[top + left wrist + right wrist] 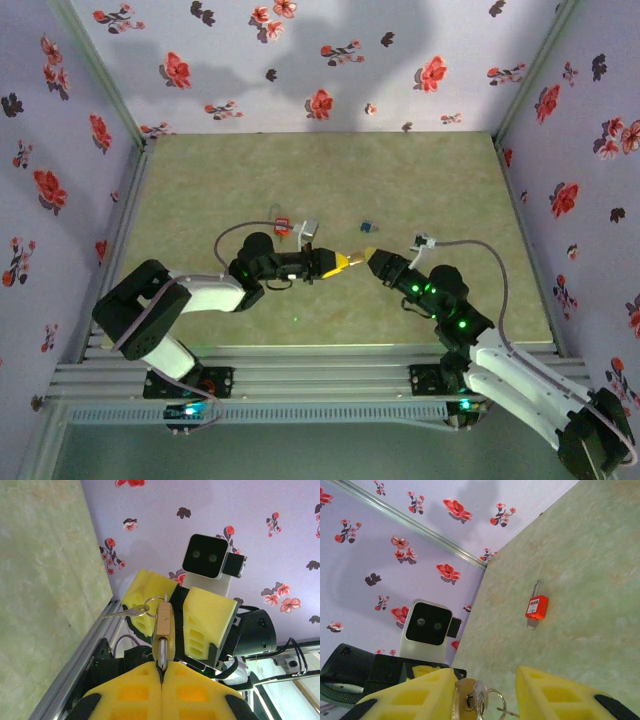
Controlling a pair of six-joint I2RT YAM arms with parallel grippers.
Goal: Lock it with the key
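My left gripper (162,668) is shut on the steel shackle of a brass padlock (164,624), holding it out towards the right arm. A key (480,698) sits in the padlock's keyhole (468,703), with a ring (495,703) and a second key (124,612) hanging from it. My right gripper (485,680) is open, its yellow foam fingers (207,620) standing on either side of the padlock body and key head. From above, the two grippers (332,263) (374,259) meet tip to tip over the middle of the table, with the padlock (351,260) between them.
A red padlock (536,607) lies on the green table (430,190) behind the grippers, also visible from above (283,226). A small blue item lies nearby. Flowered walls close in three sides.
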